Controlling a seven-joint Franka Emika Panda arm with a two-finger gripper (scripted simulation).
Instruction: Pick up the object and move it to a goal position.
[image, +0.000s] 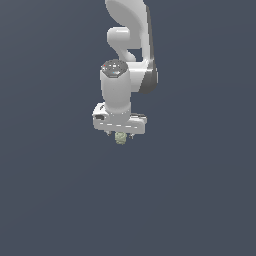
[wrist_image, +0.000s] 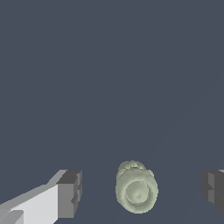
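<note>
Because the arm (image: 127, 60) hangs straight down from above, its wrist sits squarely over the work, the posture for a top-down pick. Below it the claw (image: 120, 134) is released: in the wrist view its two dark fingertips (wrist_image: 70, 192) stand well apart, one on each side, touching nothing. Between them, roughly centred in the gap, sits the object (wrist_image: 136, 192) (a small mottled green-beige lump), which the exterior view shows just under the claw (image: 120, 138). Judging by this alignment, the spread is for straddling it before closing. No goal marker is visible.
</note>
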